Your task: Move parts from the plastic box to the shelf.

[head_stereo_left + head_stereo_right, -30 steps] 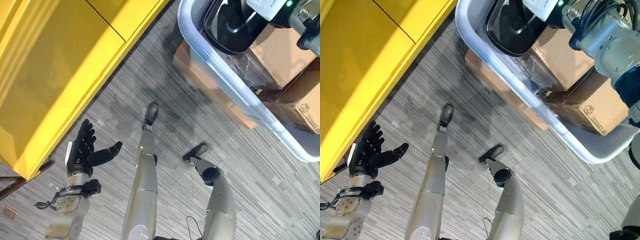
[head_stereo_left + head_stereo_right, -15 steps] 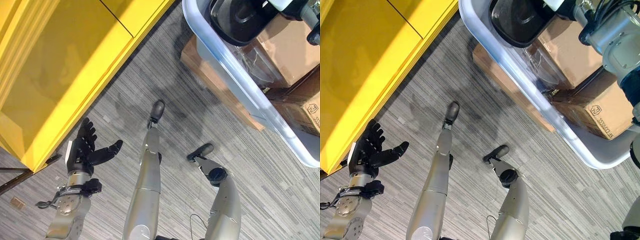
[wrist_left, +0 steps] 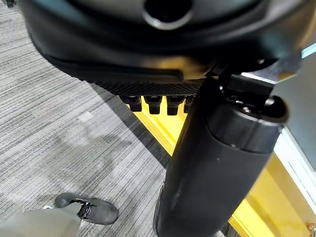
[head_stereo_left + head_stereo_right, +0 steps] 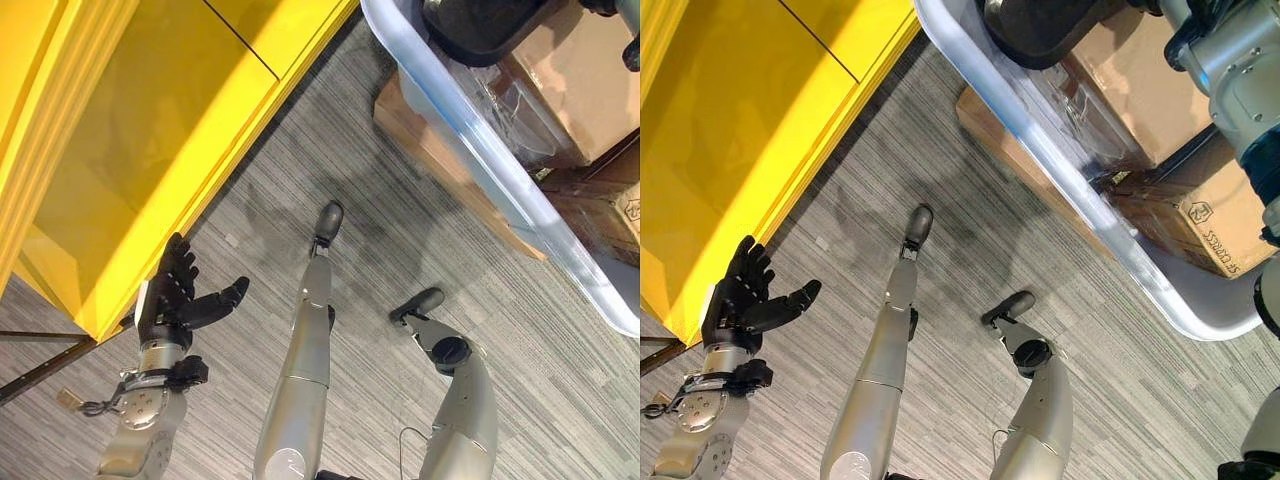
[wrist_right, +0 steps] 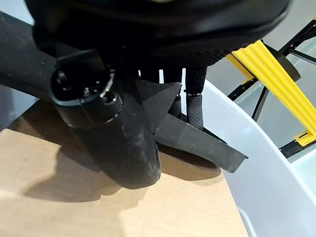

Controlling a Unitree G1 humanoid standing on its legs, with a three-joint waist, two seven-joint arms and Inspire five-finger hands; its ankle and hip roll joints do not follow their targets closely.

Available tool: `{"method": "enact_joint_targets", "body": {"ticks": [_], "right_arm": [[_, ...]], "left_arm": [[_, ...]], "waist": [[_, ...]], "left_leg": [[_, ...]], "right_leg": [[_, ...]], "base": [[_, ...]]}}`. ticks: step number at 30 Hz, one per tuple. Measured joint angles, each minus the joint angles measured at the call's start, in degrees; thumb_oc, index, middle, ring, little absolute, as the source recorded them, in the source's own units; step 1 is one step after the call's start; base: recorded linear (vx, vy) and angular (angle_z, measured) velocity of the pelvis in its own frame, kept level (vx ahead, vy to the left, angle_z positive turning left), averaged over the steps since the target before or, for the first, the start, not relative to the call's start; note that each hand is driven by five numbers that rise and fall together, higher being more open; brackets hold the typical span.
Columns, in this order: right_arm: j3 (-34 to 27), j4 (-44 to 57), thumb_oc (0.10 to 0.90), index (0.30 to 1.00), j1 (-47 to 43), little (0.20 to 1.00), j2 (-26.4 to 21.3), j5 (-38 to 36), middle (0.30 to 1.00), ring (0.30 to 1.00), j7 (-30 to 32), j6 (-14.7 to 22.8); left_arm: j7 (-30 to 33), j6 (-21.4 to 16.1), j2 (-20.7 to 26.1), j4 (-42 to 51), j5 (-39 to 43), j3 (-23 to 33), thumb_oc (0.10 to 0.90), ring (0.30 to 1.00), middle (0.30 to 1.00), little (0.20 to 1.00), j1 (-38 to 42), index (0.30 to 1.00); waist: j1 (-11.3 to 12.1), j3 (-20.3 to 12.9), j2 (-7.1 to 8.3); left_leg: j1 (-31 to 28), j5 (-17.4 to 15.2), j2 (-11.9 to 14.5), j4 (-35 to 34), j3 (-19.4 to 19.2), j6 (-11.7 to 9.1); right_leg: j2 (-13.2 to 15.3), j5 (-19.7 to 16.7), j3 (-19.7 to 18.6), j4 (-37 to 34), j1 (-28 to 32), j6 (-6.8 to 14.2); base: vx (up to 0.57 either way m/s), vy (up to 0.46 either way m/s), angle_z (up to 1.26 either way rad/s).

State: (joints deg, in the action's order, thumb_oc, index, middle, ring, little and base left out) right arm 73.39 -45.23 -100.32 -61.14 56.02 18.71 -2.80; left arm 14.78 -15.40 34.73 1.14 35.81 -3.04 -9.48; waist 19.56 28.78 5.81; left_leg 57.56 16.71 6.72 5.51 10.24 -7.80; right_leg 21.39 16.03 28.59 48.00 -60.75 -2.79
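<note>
The pale translucent plastic box [image 4: 470, 130] stands at the upper right on brown cardboard [image 4: 430, 150]. A large black moulded part [image 4: 1040, 25] sits at its top end. In the right wrist view my right hand [image 5: 113, 133] has thumb and curled fingers [image 5: 195, 98] pinching a thin black part [image 5: 197, 143] over a cardboard box [image 5: 98, 207], beside the box's white wall [image 5: 252, 168]. My left hand [image 4: 175, 300] hangs open and holds nothing, its fingers spread, just off the front edge of the yellow shelf [image 4: 150, 130]. The left wrist view looks past straight fingers [image 3: 158, 103] at the shelf edge [image 3: 163, 133].
Grey striped carpet [image 4: 400, 240] lies between shelf and box. Cardboard boxes [image 4: 1210, 220] fill the plastic box's near end. A dark metal shelf leg [image 4: 40, 365] runs along the floor at the lower left. A yellow frame [image 5: 266, 74] rises beyond the box wall.
The whole picture has shifted, so the camera moved: the shelf fills more of the left, the box slides toward the upper right. My left hand stays open in the same pose.
</note>
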Motion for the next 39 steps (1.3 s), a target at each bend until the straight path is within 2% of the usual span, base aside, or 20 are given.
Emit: {"method": "enact_joint_targets", "body": {"ticks": [6, 8, 10, 21, 26, 30, 31, 33, 37, 39], "right_arm": [[0.2, 0.5, 0.4, 0.3, -0.2, 0.3, 0.0, 0.0, 0.3, 0.3, -2.0, 0.4], [2.0, 0.7, 0.4, 0.3, -0.2, 0.3, 0.1, 0.0, 0.3, 0.3, -3.2, 1.8], [4.5, 3.0, 0.4, 0.3, -0.1, 0.3, -0.3, 0.1, 0.3, 0.3, -4.3, 2.8], [6.7, 11.6, 0.4, 0.3, 3.9, 0.3, -2.5, -0.3, 0.3, 0.3, -5.9, 6.7], [6.7, 14.2, 0.4, 0.3, 6.2, 0.3, -3.0, -4.5, 0.3, 0.3, -6.0, 7.8], [6.1, 17.7, 0.4, 0.3, 9.9, 0.3, -4.8, -6.2, 0.3, 0.3, -6.1, 8.6], [6.0, 19.4, 0.4, 0.3, 10.0, 0.3, -6.2, -6.8, 0.3, 0.3, -6.3, 8.9], [2.4, 21.7, 0.4, 0.3, 13.5, 0.3, -7.9, -7.2, 0.3, 0.3, -6.4, 9.1], [0.7, 23.1, 0.4, 0.3, 15.8, 0.3, -9.7, -9.1, 0.3, 0.3, -6.9, 9.0], [-2.1, 24.2, 0.4, 0.3, 17.7, 0.3, -10.3, -9.3, 0.3, 0.3, -7.1, 9.2]], "left_arm": [[-0.1, 0.1, 0.0, -0.3, 0.0, -1.2, 0.9, 1.0, 1.0, 1.0, 0.6, 1.0], [-0.1, 0.1, 0.0, -0.8, 0.0, -1.6, 0.9, 1.0, 1.0, 1.0, 1.2, 1.0], [-0.1, 0.5, -0.1, -1.2, 0.0, -1.8, 0.9, 1.0, 1.0, 1.0, 2.1, 1.0], [-1.4, 2.4, -0.2, -2.3, 0.0, -2.3, 0.9, 1.0, 1.0, 1.0, 2.1, 1.0], [-1.8, 3.0, -2.5, -2.4, 0.0, -2.4, 0.9, 1.0, 1.0, 1.0, 2.5, 1.0], [-2.1, 3.9, -4.3, -2.7, -0.1, -2.4, 0.9, 1.0, 1.0, 1.0, 2.4, 1.0], [-2.6, 4.6, -5.0, -2.7, -0.1, -2.4, 0.9, 1.0, 1.0, 1.0, 2.7, 1.0], [-3.0, 4.8, -5.2, -2.9, -0.1, -2.4, 0.9, 1.0, 1.0, 1.0, 2.8, 1.0], [-2.9, 5.4, -6.6, -3.1, -0.1, -1.7, 0.9, 1.0, 1.0, 1.0, 3.8, 1.0], [-3.0, 5.5, -6.8, -3.1, -0.2, -1.7, 0.9, 1.0, 1.0, 1.0, 4.4, 1.0]], "waist": [[0.0, 0.1, -0.13], [0.2, 0.1, -0.17], [0.3, 0.4, -0.67], [-0.1, 0.5, -1.56], [-1.0, 0.4, -2.51], [-1.6, -0.2, -3.13], [-2.2, -0.6, -3.74], [-2.4, -0.6, -3.8], [-3.3, -1.1, -4.02], [-3.9, -1.5, -4.07]], "left_leg": [[-1.0, 0.0, -0.3, 0.7, 0.0, 0.0], [-2.6, 0.0, -0.3, 0.6, 0.0, 0.0], [-4.9, 0.0, -0.3, 0.3, 0.1, 0.0], [-16.3, -0.5, -0.2, -1.2, -0.5, 0.4], [-22.9, -0.8, 0.1, -3.1, -1.3, 0.8], [-28.4, -1.3, 0.9, -4.7, -1.9, 1.0], [-29.0, -1.5, 1.2, -4.7, -2.0, 1.1], [-30.8, -1.6, 0.9, -4.9, -2.2, 1.2], [-33.7, -2.1, 0.6, -5.4, -2.8, 1.7], [-35.0, -2.5, 0.5, -5.5, -3.0, 2.0]], "right_leg": [[0.3, 0.0, -0.1, 0.4, 1.3, 0.0], [0.3, 0.0, 0.0, 0.2, 3.0, 0.0], [0.3, 0.0, 0.2, -0.3, 5.4, 0.1], [-0.8, -1.1, 0.3, -4.2, 17.5, 1.5], [-1.4, -1.6, 0.2, -6.6, 23.9, 2.2], [-2.9, -2.4, 0.4, -10.0, 29.8, 3.3], [-3.6, -3.6, 0.5, -11.7, 31.0, 3.2], [-3.6, -4.1, 0.5, -12.9, 33.1, 3.9], [-3.9, -4.8, 0.5, -15.0, 36.7, 4.8], [-3.8, -5.2, 0.6, -16.2, 38.5, 5.3]], "base": [[-0.02, -0.001, 0.01], [-0.03, 0.008, 0.02], [-0.03, 0.005, 0.01], [-0.01, 0.002, -0.01], [0.0, 0.023, -0.05], [0.02, 0.029, -0.09], [0.03, 0.052, -0.08], [0.02, 0.023, -0.03], [0.02, 0.029, 0.0], [0.03, 0.037, 0.0]]}}
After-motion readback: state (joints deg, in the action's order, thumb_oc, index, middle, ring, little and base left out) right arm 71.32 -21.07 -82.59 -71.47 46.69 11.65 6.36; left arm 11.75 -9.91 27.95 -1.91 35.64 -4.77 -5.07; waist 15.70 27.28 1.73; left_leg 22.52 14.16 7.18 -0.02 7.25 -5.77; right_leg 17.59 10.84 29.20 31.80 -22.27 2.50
